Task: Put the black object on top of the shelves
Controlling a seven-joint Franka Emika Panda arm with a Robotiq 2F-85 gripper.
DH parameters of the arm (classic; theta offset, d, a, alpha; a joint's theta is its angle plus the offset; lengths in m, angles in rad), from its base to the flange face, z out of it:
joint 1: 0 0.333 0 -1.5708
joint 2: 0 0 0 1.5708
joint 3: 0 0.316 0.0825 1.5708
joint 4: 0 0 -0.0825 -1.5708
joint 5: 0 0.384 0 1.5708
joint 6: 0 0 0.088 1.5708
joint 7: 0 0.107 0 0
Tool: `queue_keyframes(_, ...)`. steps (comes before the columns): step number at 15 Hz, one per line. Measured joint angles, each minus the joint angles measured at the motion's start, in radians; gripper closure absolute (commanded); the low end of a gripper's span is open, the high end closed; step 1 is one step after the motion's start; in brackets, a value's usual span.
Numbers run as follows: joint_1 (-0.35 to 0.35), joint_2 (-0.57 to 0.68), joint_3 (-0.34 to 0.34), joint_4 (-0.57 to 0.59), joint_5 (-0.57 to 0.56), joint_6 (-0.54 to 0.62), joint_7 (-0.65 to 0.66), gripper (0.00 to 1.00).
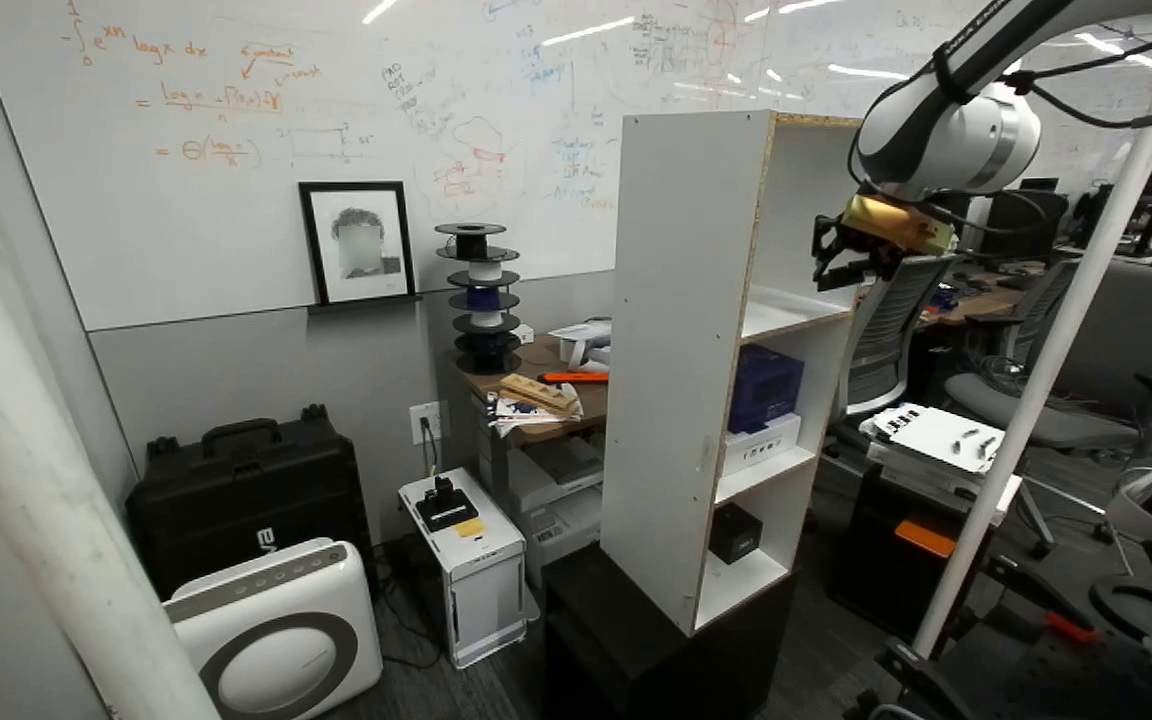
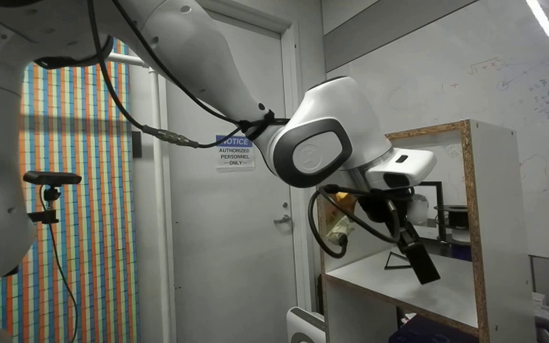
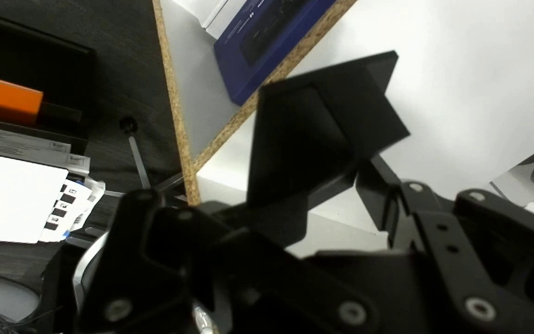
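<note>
The shelves [image 1: 686,350] are a tall narrow white unit with chipboard edges on a black base. They also show in an exterior view [image 2: 498,214] and, from above, in the wrist view [image 3: 457,93]. My gripper [image 1: 836,252] is at the height of the upper open compartment, in front of its opening and below the top board. In the wrist view the gripper [image 3: 336,190] is shut on a black object [image 3: 304,139] with flat angled panels. The object hangs tilted below the fingers in an exterior view [image 2: 422,264]. A thin black triangular outline beside it may be part of it; I cannot tell.
A blue box [image 1: 766,385] on a white box [image 1: 761,445] fills part of the middle compartment. A small black box [image 1: 736,532] sits in the lowest. A slanted white pole [image 1: 1056,330] and chairs stand nearby. A spool stack [image 1: 484,300] stands behind.
</note>
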State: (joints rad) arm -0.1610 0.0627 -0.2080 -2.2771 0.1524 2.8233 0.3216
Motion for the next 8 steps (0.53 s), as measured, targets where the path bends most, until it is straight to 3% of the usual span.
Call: queue_keyframes(8,-0.038,-0.278,-0.009,-0.130,-0.031,-0.203,-0.058,0.80)
